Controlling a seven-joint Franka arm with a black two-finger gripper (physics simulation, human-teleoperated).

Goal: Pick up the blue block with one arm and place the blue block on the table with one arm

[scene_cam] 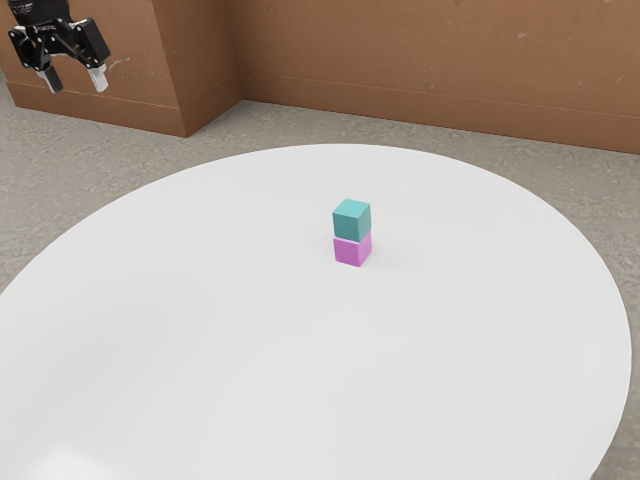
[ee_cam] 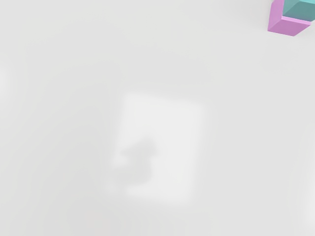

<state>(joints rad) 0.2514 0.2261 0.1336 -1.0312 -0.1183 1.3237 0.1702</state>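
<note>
One blue block (scene_cam: 350,222), teal in its shade, sits on top of one magenta block (scene_cam: 351,249), so there are two blocks in all, in a single stack. The blue block's lower face rests on the magenta block, their sides nearly in line, and the magenta block stands upright on the surface (scene_cam: 230,330). The wrist view has both blocks too, cut off by its edge, with the blue block again uppermost. There is one surface, white, smooth and rounded at its edge, with a bright glare near the lower left of the exterior view. In the wrist view a pale, soft-edged patch of light (ee_cam: 172,137) lies on it, with a blurred grey shape (ee_cam: 140,167) inside. Beyond the surface spreads a grey, mottled floor (scene_cam: 60,175), and behind that rises a reddish-brown wall (scene_cam: 420,50) with a low band along its foot; toward the exterior view's left it juts forward in a corner. The black hand (scene_cam: 60,40) hangs in the upper left of the exterior view, well apart from the stack. Its two fingers (scene_cam: 99,78) point downward and stand spread, with a clear gap between them and nothing pinched.
</note>
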